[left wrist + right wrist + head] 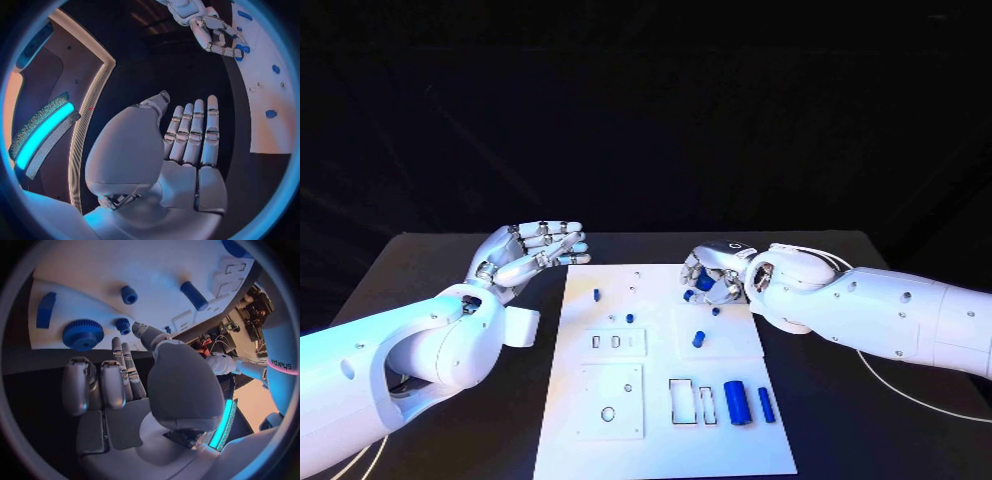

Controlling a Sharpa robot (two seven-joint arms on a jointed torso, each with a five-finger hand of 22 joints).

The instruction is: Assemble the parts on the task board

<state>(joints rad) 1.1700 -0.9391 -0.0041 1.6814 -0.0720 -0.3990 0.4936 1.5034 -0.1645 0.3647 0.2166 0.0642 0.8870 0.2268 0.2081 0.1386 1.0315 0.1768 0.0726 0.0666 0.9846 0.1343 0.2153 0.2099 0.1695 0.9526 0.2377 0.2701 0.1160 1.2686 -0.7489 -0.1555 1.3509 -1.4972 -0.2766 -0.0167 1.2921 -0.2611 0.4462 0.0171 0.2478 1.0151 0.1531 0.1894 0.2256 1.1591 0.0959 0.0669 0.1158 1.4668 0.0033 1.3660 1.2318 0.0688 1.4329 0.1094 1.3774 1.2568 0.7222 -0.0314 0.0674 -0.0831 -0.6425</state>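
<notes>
right hand [720, 273] hovers over the far right edge of the white flat task board [661, 380], fingers partly curled, holding nothing. a ridged blue gear [82, 333] lies flat just below its fingertips. left hand [531, 253] is off the board's left edge, palm up, fingers straight, together. smooth blue cylinder [736, 402] lies near the front edge, long axis front to back.

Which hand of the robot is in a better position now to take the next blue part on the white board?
Probably the right hand: it hovers over the task board's far right area, close to a blue part. The left hand is open beside the board, over the black table.
</notes>
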